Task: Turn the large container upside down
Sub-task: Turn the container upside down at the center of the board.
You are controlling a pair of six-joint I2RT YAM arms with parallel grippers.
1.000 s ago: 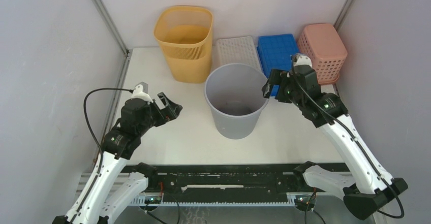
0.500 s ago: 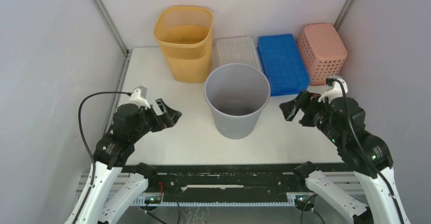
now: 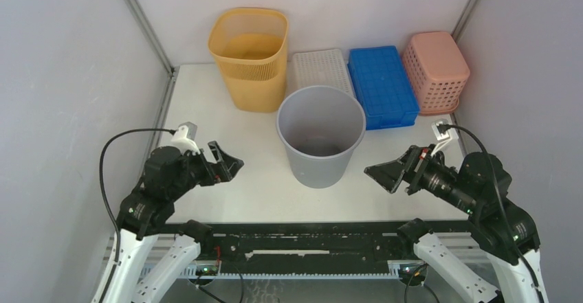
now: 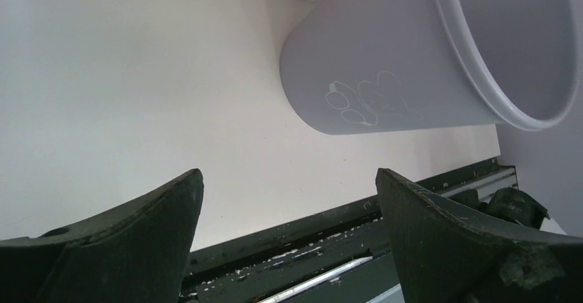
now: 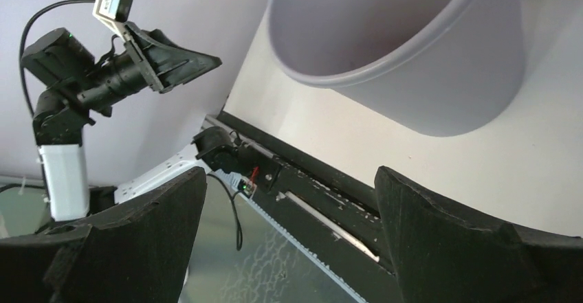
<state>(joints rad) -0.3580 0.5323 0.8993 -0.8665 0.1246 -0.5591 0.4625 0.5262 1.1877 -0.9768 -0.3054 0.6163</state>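
The large container is a grey round bucket [image 3: 320,169] standing upright, mouth up, in the middle of the white table [image 3: 227,193]. It has a faint outline drawing on its side [image 4: 364,100]. My left gripper [image 3: 231,165] hovers to the left of it, open and empty, its fingers pointing at the bucket with a gap between. My right gripper [image 3: 378,176] hovers to the right of it, open and empty, also apart from it. The left wrist view [image 4: 289,174] shows the bucket's lower wall. The right wrist view [image 5: 290,171] shows its rim [image 5: 385,76] and wall.
Behind the bucket stand a tall yellow mesh basket [image 3: 249,55], a white perforated tray [image 3: 320,66], a blue crate [image 3: 381,83] and a pink basket [image 3: 436,69]. A black rail [image 3: 309,238] runs along the near edge. Grey walls close both sides.
My right arm has swung from the bucket's far right rim back toward the near edge and now points left at the bucket. My left arm has drawn back a little. Both grippers stayed open.
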